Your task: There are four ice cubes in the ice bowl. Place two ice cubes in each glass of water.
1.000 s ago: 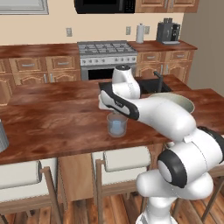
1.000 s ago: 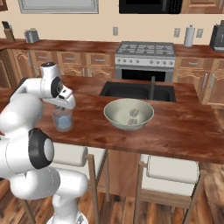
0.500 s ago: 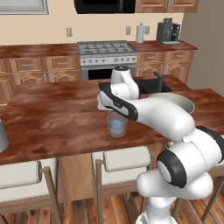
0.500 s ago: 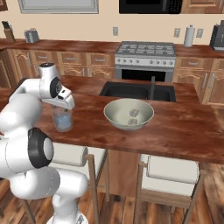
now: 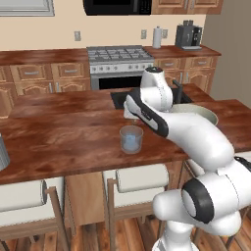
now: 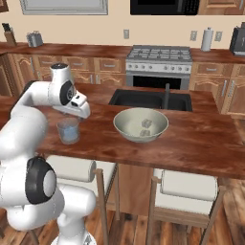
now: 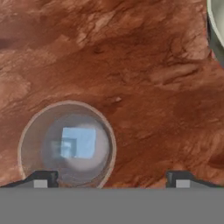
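Above the reddish-brown wooden counter (image 5: 63, 132), the robot's dark jaws (image 7: 111, 177) stood apart and empty over the short clear blue-tinted glass of water (image 5: 131, 139), which already held pale translucent ice cubes (image 7: 78, 142). Two more cubes lay in the wide grey-white ice bowl (image 6: 125, 130). Judged from here, a low swing toward the bowl could clip the glass and tip it.
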### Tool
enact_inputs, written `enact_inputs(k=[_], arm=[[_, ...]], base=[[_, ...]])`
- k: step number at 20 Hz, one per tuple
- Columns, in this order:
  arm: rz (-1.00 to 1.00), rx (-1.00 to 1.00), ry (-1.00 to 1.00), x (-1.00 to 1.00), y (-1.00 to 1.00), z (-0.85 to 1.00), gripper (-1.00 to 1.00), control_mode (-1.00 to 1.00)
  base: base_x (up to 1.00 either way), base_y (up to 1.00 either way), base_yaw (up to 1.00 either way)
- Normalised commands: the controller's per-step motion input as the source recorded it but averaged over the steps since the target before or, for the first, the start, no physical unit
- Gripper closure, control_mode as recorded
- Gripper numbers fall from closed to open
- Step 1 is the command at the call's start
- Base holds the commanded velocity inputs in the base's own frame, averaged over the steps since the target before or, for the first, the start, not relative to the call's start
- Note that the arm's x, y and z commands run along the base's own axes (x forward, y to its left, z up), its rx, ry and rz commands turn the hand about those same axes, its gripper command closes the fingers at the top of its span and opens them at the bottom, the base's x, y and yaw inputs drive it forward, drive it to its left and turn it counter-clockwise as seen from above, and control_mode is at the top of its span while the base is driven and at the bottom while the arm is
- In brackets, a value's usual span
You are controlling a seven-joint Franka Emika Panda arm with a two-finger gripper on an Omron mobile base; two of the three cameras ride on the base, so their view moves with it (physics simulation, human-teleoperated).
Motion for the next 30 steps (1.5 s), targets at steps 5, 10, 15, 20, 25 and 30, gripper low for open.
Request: enact_inputs(k=[5,10,15,20,25,30], arm=[[-0.13,-0.13,0.14,-0.37,-0.92,0.02,-1.00,-1.00],[-0.16,-0.17,0.24,0.02,-0.83,0.05,-1.00,-1.00],[-0.07,-0.07,0.22,0.22,-0.90,0.11,-1.00,-1.00],[-0.09,0.13,0.02,0.01,-0.94,0.00,-1.00,-1.00],[-0.10,0.25,-0.05,0.00,-0.64,-0.01,-1.00,-1.00],[0.01,0.05,-0.01,0.07,-0.07,-0.02,-1.00,-1.00]], base=[[0.00,0.00,0.00],[0.00,0.00,0.00],[0.00,0.00,0.00],[0.00,0.00,0.00],[0.00,0.00,0.00],[0.00,0.00,0.00]])
